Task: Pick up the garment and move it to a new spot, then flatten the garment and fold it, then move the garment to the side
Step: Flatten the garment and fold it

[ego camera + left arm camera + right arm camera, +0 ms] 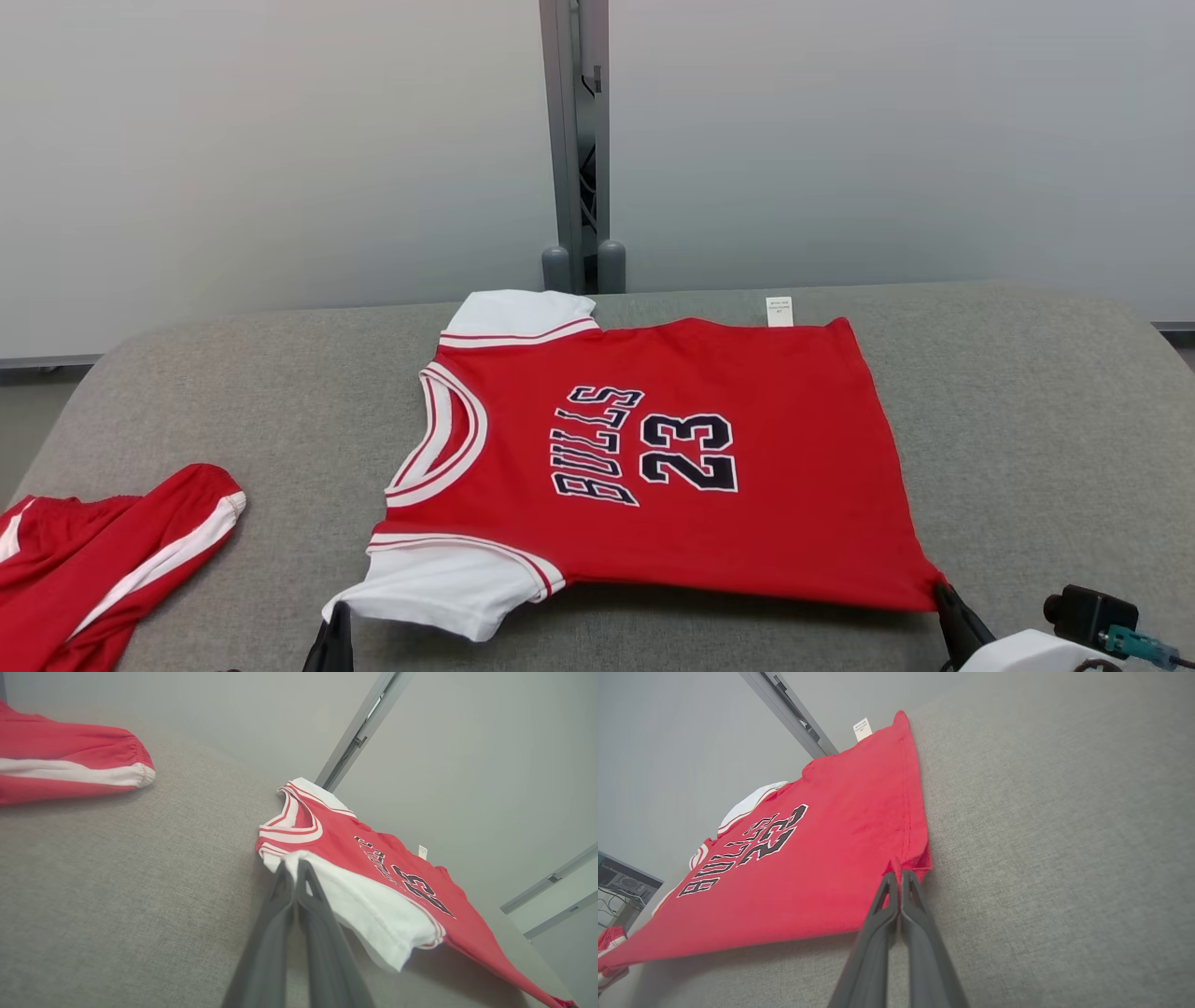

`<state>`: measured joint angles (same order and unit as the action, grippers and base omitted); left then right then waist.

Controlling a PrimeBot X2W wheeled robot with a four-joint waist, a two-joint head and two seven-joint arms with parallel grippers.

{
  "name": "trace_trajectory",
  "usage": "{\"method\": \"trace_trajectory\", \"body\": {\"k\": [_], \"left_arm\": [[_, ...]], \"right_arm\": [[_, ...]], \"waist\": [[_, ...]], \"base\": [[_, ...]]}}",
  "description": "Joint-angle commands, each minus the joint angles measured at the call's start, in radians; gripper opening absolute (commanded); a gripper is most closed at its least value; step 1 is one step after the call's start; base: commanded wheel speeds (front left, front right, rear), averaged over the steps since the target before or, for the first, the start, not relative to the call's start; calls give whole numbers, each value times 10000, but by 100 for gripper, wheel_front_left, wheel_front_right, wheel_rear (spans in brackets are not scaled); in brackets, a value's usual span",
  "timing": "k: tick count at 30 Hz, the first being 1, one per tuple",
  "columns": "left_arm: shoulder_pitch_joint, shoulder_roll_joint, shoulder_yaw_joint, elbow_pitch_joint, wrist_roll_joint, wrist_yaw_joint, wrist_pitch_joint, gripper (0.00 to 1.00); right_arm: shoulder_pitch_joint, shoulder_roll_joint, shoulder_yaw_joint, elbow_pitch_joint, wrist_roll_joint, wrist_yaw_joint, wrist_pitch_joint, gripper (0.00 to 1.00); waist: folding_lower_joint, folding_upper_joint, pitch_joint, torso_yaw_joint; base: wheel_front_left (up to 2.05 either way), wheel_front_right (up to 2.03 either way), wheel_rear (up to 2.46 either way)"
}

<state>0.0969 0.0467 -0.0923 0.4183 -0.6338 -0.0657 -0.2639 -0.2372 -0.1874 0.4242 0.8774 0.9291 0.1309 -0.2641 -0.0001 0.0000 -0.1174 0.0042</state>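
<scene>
The garment (672,457) is a red jersey with white sleeves and "BULLS 23" in black, spread on the grey padded table with its collar to the left. Its near edge is lifted slightly off the surface. My left gripper (338,611) is shut on the tip of the near white sleeve (369,905), its jaws pressed together on the cloth (295,864). At the lower right my right gripper (941,593) is shut on the near hem corner (915,861) of the jersey (808,858), fingers together at the fabric (896,876).
A second red piece of clothing with a white stripe (103,560) lies at the table's left front corner (70,765). A grey post (574,140) stands behind the table (1027,420) against pale wall panels. Bare grey surface lies right of the jersey.
</scene>
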Motion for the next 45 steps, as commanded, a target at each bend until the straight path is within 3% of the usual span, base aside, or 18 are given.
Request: {"method": "trace_trajectory", "body": {"k": [1, 18, 33, 45], "left_arm": [[155, 76, 76, -133, -130, 125, -6, 0], [819, 76, -21, -221, -220, 282, -6, 0], [1976, 76, -330, 88, 1418, -255, -5, 0], [2522, 76, -602, 22, 1866, -490, -5, 0]], "right_arm": [[256, -155, -42, -134, -80, -3, 0, 0], [1655, -108, -707, -1300, -456, -3, 1, 0], [1658, -212, -1179, -1161, -837, -3, 1, 0], [1910, -403, -1304, -1232, -862, -3, 285, 0]], "waist": [[1, 0, -17, 26], [1, 0, -96, 108], [1, 0, -146, 148], [1, 0, -225, 280]], "base": [[0, 0, 0], [0, 0, 0], [0, 0, 0], [0, 0, 0]]}}
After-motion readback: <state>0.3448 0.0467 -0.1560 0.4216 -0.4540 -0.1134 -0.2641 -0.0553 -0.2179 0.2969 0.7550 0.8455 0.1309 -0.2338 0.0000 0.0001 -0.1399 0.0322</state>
